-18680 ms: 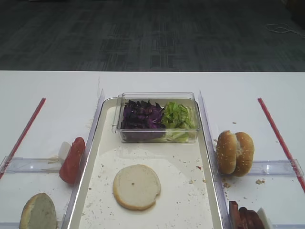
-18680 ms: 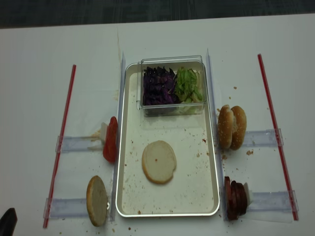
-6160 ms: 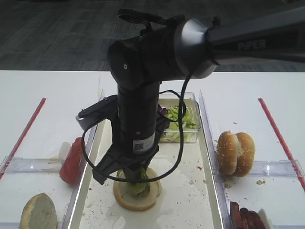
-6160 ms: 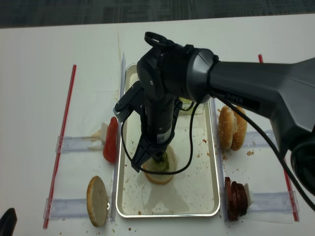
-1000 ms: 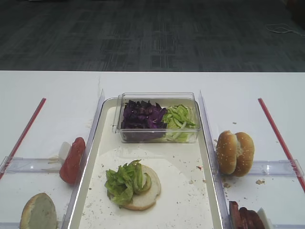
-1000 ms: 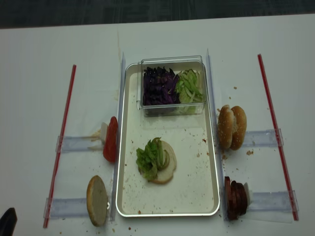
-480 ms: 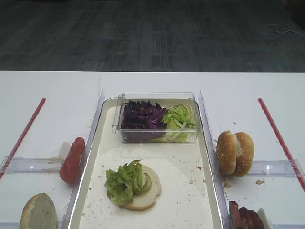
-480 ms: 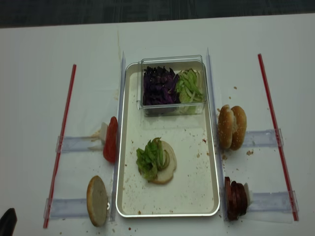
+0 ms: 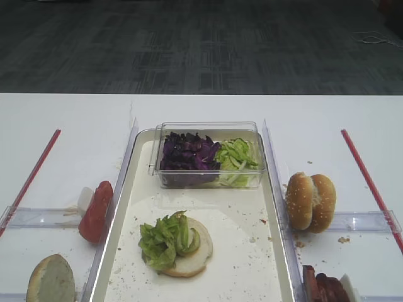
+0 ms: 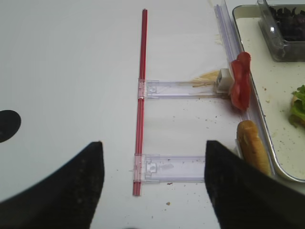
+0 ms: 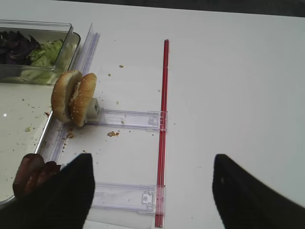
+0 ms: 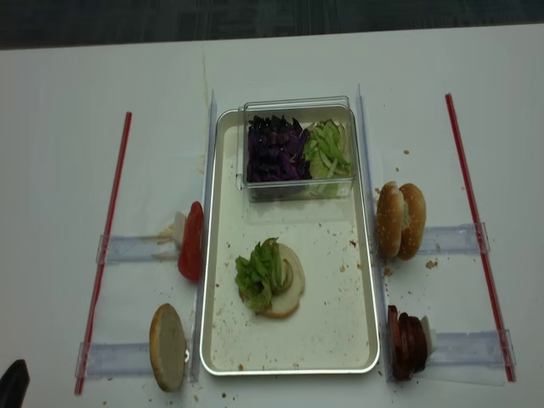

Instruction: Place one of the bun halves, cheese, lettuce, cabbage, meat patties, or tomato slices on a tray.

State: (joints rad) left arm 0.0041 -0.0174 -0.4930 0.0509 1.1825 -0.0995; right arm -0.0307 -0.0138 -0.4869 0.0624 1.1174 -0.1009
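On the cream tray (image 9: 272,214) lies a bun half (image 9: 194,250), cut face up, with a clump of lettuce (image 9: 160,242) over its left part. More lettuce (image 9: 237,157) and purple cabbage (image 9: 186,153) fill the clear box. Two seeded bun halves (image 9: 310,201) stand on edge to the right of the tray, with the meat patties (image 9: 324,286) nearer the front. Left of the tray are a tomato slice (image 9: 96,211) and another bun half (image 9: 50,280). No cheese shows. My right gripper (image 11: 152,191) and left gripper (image 10: 152,186) hang open and empty above the bare table beside the tray.
Red strips (image 12: 110,246) (image 12: 476,229) run down both sides of the table. Clear plastic rails (image 11: 126,119) (image 10: 181,88) hold the food beside the tray. The clear box (image 12: 297,149) takes up the tray's far end. Crumbs lie scattered over the tray.
The bun on the tray, bare at first, now carries lettuce. The right arm that stood over it has drawn back out of the high views. My right gripper has closed a little, but nothing else has moved in the last second.
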